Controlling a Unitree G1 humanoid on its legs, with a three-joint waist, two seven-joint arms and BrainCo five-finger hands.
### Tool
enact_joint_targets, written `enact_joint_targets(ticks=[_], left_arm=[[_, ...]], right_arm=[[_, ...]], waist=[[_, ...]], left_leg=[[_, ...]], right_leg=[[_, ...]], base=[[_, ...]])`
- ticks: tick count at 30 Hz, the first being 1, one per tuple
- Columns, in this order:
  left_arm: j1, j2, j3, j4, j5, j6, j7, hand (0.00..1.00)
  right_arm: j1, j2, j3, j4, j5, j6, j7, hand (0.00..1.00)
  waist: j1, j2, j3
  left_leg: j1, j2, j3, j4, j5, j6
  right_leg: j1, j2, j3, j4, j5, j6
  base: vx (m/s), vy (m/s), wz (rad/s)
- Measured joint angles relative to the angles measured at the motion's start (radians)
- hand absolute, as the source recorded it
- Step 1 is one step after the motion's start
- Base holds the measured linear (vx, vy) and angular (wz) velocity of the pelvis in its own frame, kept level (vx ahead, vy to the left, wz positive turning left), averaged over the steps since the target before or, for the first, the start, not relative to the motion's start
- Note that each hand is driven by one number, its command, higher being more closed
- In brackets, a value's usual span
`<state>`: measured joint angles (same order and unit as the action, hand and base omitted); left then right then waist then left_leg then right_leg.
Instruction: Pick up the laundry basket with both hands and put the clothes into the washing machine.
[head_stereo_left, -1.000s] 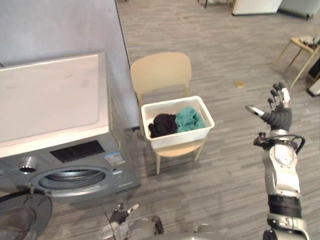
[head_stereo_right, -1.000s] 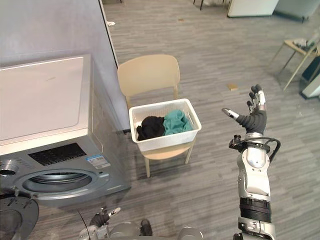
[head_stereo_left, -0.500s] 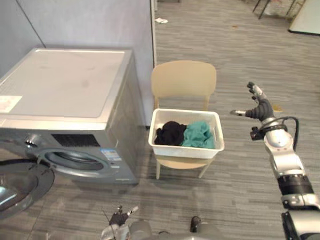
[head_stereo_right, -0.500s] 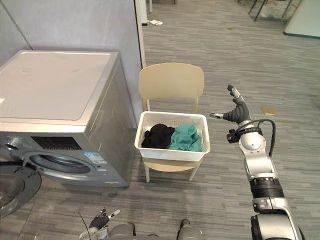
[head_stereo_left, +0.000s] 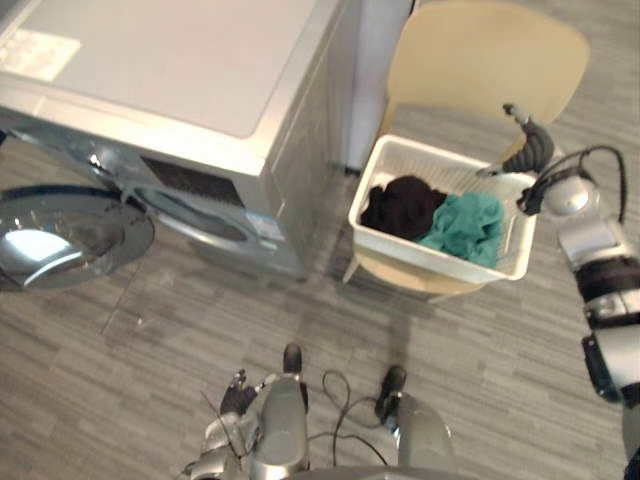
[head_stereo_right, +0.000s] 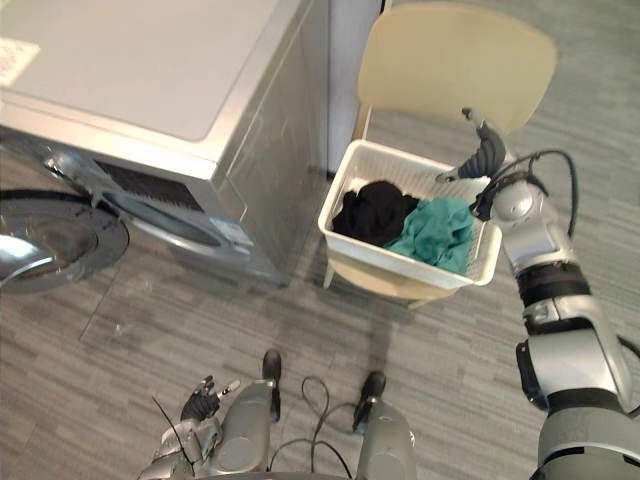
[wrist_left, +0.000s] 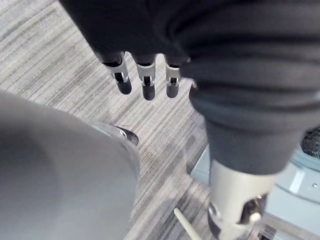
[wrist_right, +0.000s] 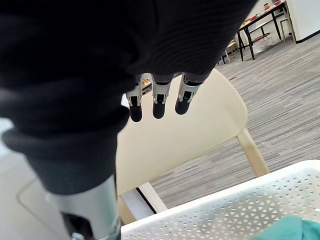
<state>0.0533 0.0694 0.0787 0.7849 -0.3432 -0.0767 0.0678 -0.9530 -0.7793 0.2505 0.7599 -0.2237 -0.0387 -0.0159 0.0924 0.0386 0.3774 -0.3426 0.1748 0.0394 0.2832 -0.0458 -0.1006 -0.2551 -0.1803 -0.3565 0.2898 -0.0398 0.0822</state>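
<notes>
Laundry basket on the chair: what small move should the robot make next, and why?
Probably lower the right hand onto the laundry basket's far right corner: it hovers open just above that rim, gripping nothing, while the left hand hangs low, far from the basket.

white perforated plastic laundry basket (head_stereo_left: 432, 257) upright on beige chair (head_stereo_left: 480, 55) | black garment (head_stereo_left: 400, 205), teal garment (head_stereo_left: 462, 222) inside | silver front-load washing machine (head_stereo_left: 200, 70), round door (head_stereo_left: 70, 235) open

No legible txt or nos.
</notes>
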Motion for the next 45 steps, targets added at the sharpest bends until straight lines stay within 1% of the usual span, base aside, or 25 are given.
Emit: enact_joint_targets(ticks=[1,2,4,6,9,12,17,18,21,22,25,28,29,31,33,36,38,41,43,44,45], left_arm=[[-0.006,0.0,-0.001,-0.008,0.0,-0.004,0.001,0.0],[-0.008,0.008,-0.01,-0.017,-0.004,-0.013,0.002,0.0],[-0.014,0.014,-0.011,-0.019,-0.021,-0.017,0.005,0.0],[-0.027,0.015,-0.022,-0.021,-0.04,-0.022,0.009,0.0],[-0.053,0.016,-0.045,-0.02,-0.052,-0.023,0.022,0.0],[-0.084,0.012,-0.049,-0.019,-0.07,-0.024,0.025,0.0],[-0.153,0.01,-0.049,0.019,-0.152,-0.028,0.028,0.0],[-0.164,0.01,-0.049,0.028,-0.157,-0.028,0.028,0.0],[-0.206,0.01,-0.048,0.051,-0.166,-0.028,0.028,0.0],[-0.222,0.007,-0.048,0.051,-0.171,-0.029,0.028,0.0],[-0.261,0.003,-0.048,0.051,-0.196,-0.029,0.028,0.0],[-0.274,0.001,-0.047,0.049,-0.197,-0.029,0.027,0.0],[-0.273,-0.001,-0.047,0.047,-0.211,-0.03,0.028,0.0],[-0.273,-0.004,-0.045,0.037,-0.235,-0.032,0.028,0.0],[-0.274,-0.01,-0.044,0.017,-0.275,-0.043,0.028,0.0],[-0.282,-0.02,-0.038,-0.024,-0.298,-0.052,0.032,0.0],[-0.291,-0.035,-0.038,-0.062,-0.317,-0.06,0.041,0.0],[-0.294,-0.054,-0.045,-0.128,-0.335,-0.065,0.04,0.0],[-0.294,-0.064,-0.051,-0.159,-0.351,-0.065,0.04,0.0],[-0.292,-0.068,-0.071,-0.191,-0.355,-0.065,0.04,0.0],[-0.292,-0.067,-0.078,-0.205,-0.355,-0.065,0.039,0.0]], right_arm=[[-0.016,-0.013,0.004,0.021,-0.027,0.002,-0.001,0.0],[-0.046,-0.016,0.016,0.06,-0.064,0.006,-0.002,0.0],[-0.065,-0.018,0.043,0.087,-0.101,0.006,-0.003,0.0],[-0.067,-0.025,0.054,0.105,-0.113,0.007,-0.004,0.0],[-0.11,-0.035,0.116,0.149,-0.133,0.01,-0.005,0.0],[-0.139,-0.034,0.172,0.191,-0.143,0.01,-0.007,0.0],[-0.187,-0.022,0.241,0.208,-0.145,0.017,-0.007,0.0],[-0.19,-0.016,0.242,0.208,-0.145,0.017,-0.007,0.0],[-0.221,0.021,0.299,0.222,-0.145,0.017,-0.008,0.0],[-0.24,0.032,0.314,0.239,-0.144,0.017,-0.008,0.0],[-0.283,0.039,0.319,0.255,-0.143,0.021,-0.009,0.0],[-0.322,0.057,0.343,0.267,-0.142,0.024,-0.025,0.0],[-0.333,0.067,0.355,0.277,-0.142,0.026,-0.029,0.0],[-0.356,0.07,0.36,0.277,-0.142,0.026,-0.03,0.0],[-0.395,0.07,0.381,0.278,-0.14,0.027,-0.041,0.0],[-0.414,0.07,0.393,0.284,-0.132,0.028,-0.047,0.0],[-0.421,0.068,0.396,0.286,-0.127,0.041,-0.047,0.0],[-0.428,0.063,0.423,0.289,-0.12,0.048,-0.047,0.0],[-0.432,0.064,0.436,0.295,-0.121,0.048,-0.046,0.0],[-0.434,0.063,0.444,0.314,-0.121,0.048,-0.046,0.0],[-0.435,0.062,0.462,0.321,-0.122,0.049,-0.044,1.0]], waist=[[0.009,0.003,0.012],[0.01,0.005,0.026],[0.018,0.007,0.04],[0.033,0.008,0.04],[0.039,0.007,0.053],[0.061,0.007,0.061],[0.064,0.004,0.076],[0.064,0.004,0.076],[0.071,0.001,0.083],[0.074,0.001,0.083],[0.087,0.001,0.084],[0.087,0.001,0.084],[0.089,0.001,0.084],[0.092,0.001,0.084],[0.092,0.001,0.084],[0.096,0.001,0.084],[0.096,0.001,0.084],[0.094,0.001,0.084],[0.098,0.001,0.084],[0.101,0.002,0.084],[0.102,0.002,0.084]], left_leg=[[-0.013,-0.002,-0.001,0.002,0.002,0.001],[-0.032,-0.004,-0.006,0.002,0.007,0.001],[-0.046,-0.004,-0.009,0.001,0.012,-0.003],[-0.068,-0.005,-0.009,-0.009,0.025,-0.005],[-0.095,-0.006,-0.015,-0.051,0.06,-0.007],[-0.114,-0.003,-0.015,-0.103,0.097,-0.013],[-0.129,0.002,-0.012,-0.182,0.148,-0.019],[-0.134,0.003,-0.012,-0.183,0.149,-0.019],[-0.14,0.009,-0.011,-0.192,0.157,-0.023],[-0.141,0.009,-0.01,-0.211,0.17,-0.024],[-0.158,0.011,-0.011,-0.252,0.202,-0.03],[-0.174,0.013,-0.012,-0.26,0.21,-0.032],[-0.174,0.013,-0.011,-0.268,0.217,-0.038],[-0.187,0.014,-0.009,-0.277,0.227,-0.033],[-0.214,0.014,-0.009,-0.284,0.236,-0.036],[-0.246,0.017,-0.01,-0.287,0.245,-0.038],[-0.263,0.018,-0.01,-0.294,0.253,-0.039],[-0.282,0.019,-0.009,-0.309,0.268,-0.043],[-0.294,0.019,-0.007,-0.309,0.268,-0.043],[-0.301,0.019,-0.007,-0.308,0.268,-0.043],[-0.304,0.019,-0.006,-0.307,0.268,-0.043]], right_leg=[[-0.011,-0.001,0.0,0.0,0.004,-0.001],[-0.025,-0.004,-0.007,0.0,0.007,-0.003],[-0.036,-0.007,-0.012,-0.001,0.008,-0.004],[-0.059,-0.01,-0.02,0.0,0.008,-0.004],[-0.094,-0.012,-0.036,0.001,0.011,-0.009],[-0.135,-0.009,-0.042,0.001,0.016,-0.016],[-0.179,0.001,-0.047,-0.015,0.03,-0.028],[-0.185,0.002,-0.047,-0.014,0.031,-0.029],[-0.194,0.006,-0.049,-0.015,0.031,-0.03],[-0.203,0.006,-0.051,-0.015,0.031,-0.03],[-0.232,0.007,-0.063,-0.014,0.032,-0.031],[-0.244,0.007,-0.076,-0.014,0.032,-0.031],[-0.244,0.007,-0.08,-0.014,0.032,-0.032],[-0.257,0.006,-0.086,-0.012,0.032,-0.032],[-0.287,0.006,-0.09,-0.01,0.033,-0.034],[-0.315,0.007,-0.098,-0.009,0.036,-0.038],[-0.331,0.007,-0.104,-0.008,0.037,-0.039],[-0.35,0.007,-0.115,-0.008,0.037,-0.039],[-0.364,0.006,-0.115,-0.005,0.037,-0.039],[-0.37,0.006,-0.115,-0.004,0.037,-0.039],[-0.372,0.005,-0.116,-0.002,0.036,-0.039]], base=[[-0.05,0.049,0.05],[-0.02,0.031,0.05],[0.0,0.014,0.03],[-0.01,0.005,0.08],[-0.01,-0.024,0.11],[-0.01,-0.036,0.0],[-0.01,-0.049,-0.03],[-0.01,-0.058,-0.05],[0.01,-0.056,-0.03],[0.0,-0.044,0.01],[-0.01,-0.057,0.05],[0.0,-0.054,0.08],[0.01,-0.059,0.09],[-0.01,-0.051,0.07],[-0.02,-0.062,-0.01],[-0.01,-0.063,-0.01],[0.01,-0.057,0.03],[0.03,-0.06,0.05],[0.04,-0.065,-0.03],[0.04,-0.059,-0.02],[0.05,-0.07,0.01]])
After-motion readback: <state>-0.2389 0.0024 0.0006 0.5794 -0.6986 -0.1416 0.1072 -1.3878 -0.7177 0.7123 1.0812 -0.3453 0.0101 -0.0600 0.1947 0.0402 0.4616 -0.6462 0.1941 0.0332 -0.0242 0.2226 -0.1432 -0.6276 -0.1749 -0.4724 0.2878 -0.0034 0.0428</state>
